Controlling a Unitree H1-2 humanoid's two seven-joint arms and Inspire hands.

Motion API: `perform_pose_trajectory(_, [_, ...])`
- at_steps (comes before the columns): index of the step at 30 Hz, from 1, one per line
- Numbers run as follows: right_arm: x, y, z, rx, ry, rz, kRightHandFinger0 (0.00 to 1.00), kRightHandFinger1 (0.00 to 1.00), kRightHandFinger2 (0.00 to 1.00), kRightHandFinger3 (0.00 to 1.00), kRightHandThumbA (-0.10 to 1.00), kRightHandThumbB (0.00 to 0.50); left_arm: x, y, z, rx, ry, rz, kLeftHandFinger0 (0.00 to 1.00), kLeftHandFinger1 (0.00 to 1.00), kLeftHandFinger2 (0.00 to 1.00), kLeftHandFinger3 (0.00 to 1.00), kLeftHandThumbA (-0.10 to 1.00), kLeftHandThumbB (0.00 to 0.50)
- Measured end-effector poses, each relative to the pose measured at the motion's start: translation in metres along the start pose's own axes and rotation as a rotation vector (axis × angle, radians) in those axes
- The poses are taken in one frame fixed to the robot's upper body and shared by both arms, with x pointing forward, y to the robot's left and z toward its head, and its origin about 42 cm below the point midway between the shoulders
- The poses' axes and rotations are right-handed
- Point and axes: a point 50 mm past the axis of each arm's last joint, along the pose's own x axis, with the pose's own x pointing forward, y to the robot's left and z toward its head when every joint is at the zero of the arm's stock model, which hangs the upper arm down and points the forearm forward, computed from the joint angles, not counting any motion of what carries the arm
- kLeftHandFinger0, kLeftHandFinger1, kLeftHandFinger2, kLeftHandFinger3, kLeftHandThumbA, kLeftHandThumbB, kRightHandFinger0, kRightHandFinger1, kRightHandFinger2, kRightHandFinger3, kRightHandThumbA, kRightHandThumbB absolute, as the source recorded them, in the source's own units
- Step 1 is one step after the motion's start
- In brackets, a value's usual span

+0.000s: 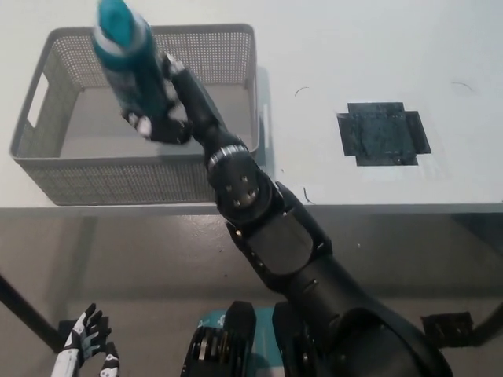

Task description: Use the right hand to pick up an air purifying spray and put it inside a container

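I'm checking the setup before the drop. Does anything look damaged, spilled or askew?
Nothing is spilled or broken. The air purifying spray sits tilted in the right robot hand above the grey basket, which stands square. A dark square patch marks the table. The left robot hand hangs low.

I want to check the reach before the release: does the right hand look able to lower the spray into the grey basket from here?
Probably yes. The right hand holds the spray above the basket, whose top is open with nothing visible inside.
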Motion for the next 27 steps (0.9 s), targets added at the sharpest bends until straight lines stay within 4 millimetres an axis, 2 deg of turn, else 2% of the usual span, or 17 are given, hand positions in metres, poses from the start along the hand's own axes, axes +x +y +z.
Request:
perform_pose_trajectory(1, [0.001,-0.001,-0.001,0.001,-0.008,-0.001,0.43,0.42,0.43,0.43,-0.1,0.379,0.0,0.0,0.001,0.0,-0.001,-0.002,0.8,0.85,1.0,1.0,0.3,0.233])
perform_pose_trajectory(2, [0.001,-0.001,-0.002,0.0,-0.011,0.0,0.44,0.42,0.44,0.44,-0.1,0.368,0.001,0.0,0.001,0.001,-0.002,-0.004,0.77,0.82,0.99,1.0,0.24,0.227])
perform_pose_trajectory(3, [0.002,-0.002,-0.004,-0.001,-0.016,-0.001,0.44,0.42,0.44,0.45,-0.1,0.367,0.001,0.0,0.002,0.001,-0.002,-0.005,0.76,0.82,0.99,1.0,0.24,0.228])
perform_pose_trajectory(4, [0.002,-0.002,-0.006,-0.001,-0.019,-0.003,0.48,0.49,0.52,0.52,-0.1,0.378,0.001,0.0,0.002,0.001,-0.003,-0.005,0.75,0.81,0.98,1.0,0.24,0.231])
perform_pose_trajectory(5, [0.002,-0.002,-0.007,-0.001,-0.022,-0.004,0.79,0.88,1.0,1.0,0.19,0.432,0.001,0.0,0.003,0.001,-0.003,-0.004,0.75,0.81,0.97,1.0,0.25,0.241])
perform_pose_trajectory(6, [0.002,-0.003,-0.008,0.0,-0.025,-0.005,1.0,1.0,1.0,1.0,0.39,0.494,0.001,0.0,0.003,0.001,-0.004,-0.004,0.74,0.81,0.97,1.0,0.25,0.241])
perform_pose_trajectory(7, [0.001,-0.003,-0.009,-0.001,-0.029,-0.002,1.0,1.0,1.0,1.0,0.48,0.5,0.001,0.0,0.003,0.002,-0.005,-0.004,0.75,0.82,0.97,1.0,0.25,0.241])
perform_pose_trajectory(10, [0.001,-0.005,-0.01,-0.002,-0.034,0.014,1.0,1.0,1.0,1.0,0.58,0.5,0.001,0.001,0.003,0.003,-0.001,-0.004,0.76,0.84,0.99,1.0,0.25,0.233])
perform_pose_trajectory(12, [0.002,-0.007,-0.01,-0.006,-0.041,0.025,1.0,1.0,1.0,1.0,0.55,0.5,0.001,0.001,0.003,0.004,0.002,-0.005,0.76,0.84,0.99,1.0,0.17,0.243])
perform_pose_trajectory(17, [-0.001,-0.012,-0.007,-0.007,-0.071,0.055,1.0,1.0,1.0,1.0,0.65,0.5,0.001,0.001,0.002,0.003,0.005,-0.006,0.78,0.87,1.0,1.0,0.19,0.24])
perform_pose_trajectory(19, [-0.004,-0.018,-0.004,-0.018,-0.091,0.062,1.0,1.0,1.0,1.0,0.62,0.5,0.0,0.001,0.002,0.004,0.007,-0.006,0.78,0.86,1.0,1.0,0.15,0.241])
perform_pose_trajectory(21, [-0.007,-0.027,0.003,-0.019,-0.131,0.055,1.0,1.0,1.0,1.0,0.52,0.5,-0.001,0.001,0.002,0.004,0.01,-0.006,0.76,0.85,1.0,1.0,0.04,0.238])
perform_pose_trajectory(22, [-0.008,-0.03,0.006,-0.021,-0.144,0.053,1.0,1.0,1.0,1.0,0.51,0.5,-0.001,0.001,0.001,0.004,0.01,-0.006,0.76,0.84,0.99,1.0,0.02,0.242])
perform_pose_trajectory(25, [-0.011,-0.044,0.02,-0.031,-0.198,0.041,1.0,1.0,1.0,1.0,0.49,0.5,-0.001,0.001,0.001,0.003,0.012,-0.005,0.74,0.82,0.98,1.0,0.01,0.229])
perform_pose_trajectory(26, [-0.013,-0.052,0.03,-0.039,-0.237,0.032,1.0,1.0,1.0,1.0,0.41,0.5,-0.001,0.001,0.001,0.003,0.013,-0.005,0.75,0.83,0.98,1.0,0.03,0.234])
perform_pose_trajectory(27, [-0.013,-0.054,0.032,-0.041,-0.242,0.032,1.0,1.0,1.0,1.0,0.4,0.5,-0.001,0.001,0.001,0.003,0.013,-0.005,0.75,0.83,0.98,1.0,0.03,0.241])
